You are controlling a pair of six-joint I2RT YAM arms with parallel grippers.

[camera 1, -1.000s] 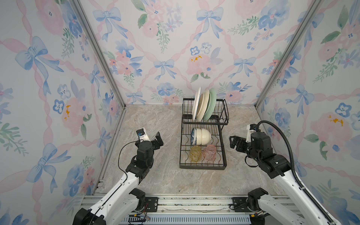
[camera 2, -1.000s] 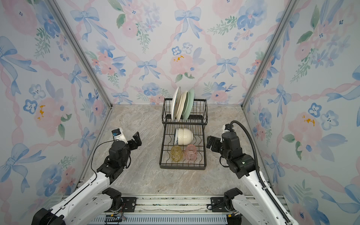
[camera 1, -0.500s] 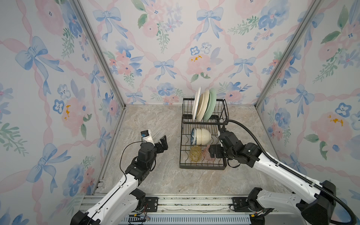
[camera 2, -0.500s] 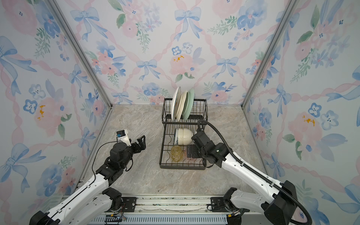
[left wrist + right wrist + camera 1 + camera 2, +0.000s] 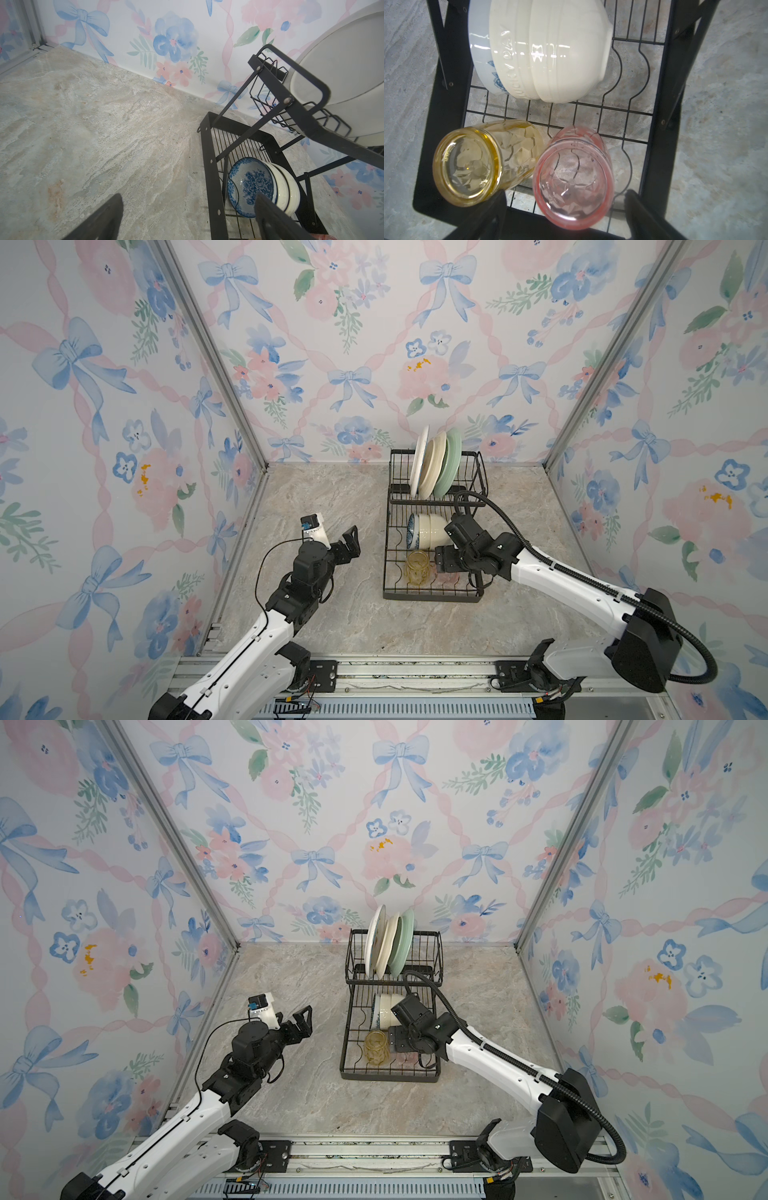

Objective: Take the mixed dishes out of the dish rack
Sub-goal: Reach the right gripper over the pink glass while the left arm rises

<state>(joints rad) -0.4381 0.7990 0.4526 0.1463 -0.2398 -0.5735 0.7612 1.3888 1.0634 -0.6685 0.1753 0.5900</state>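
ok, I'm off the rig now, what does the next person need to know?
Left gripper: jaws open, empty, over the table left of the rack.
Right gripper: jaws open astride the pink tumbler, not closed on it.
Rack: three plates upright in top basket; bowls, yellow tumbler and pink tumbler in lower tray.
Done: nothing unloaded.
Left: everything, pink tumbler probably first.

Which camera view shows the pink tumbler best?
The right wrist view: the pink tumbler is close and whole, beside the yellow tumbler, between the fingers of the open right gripper. In both top views that gripper hides most of it. The left wrist view shows at most a pink sliver.
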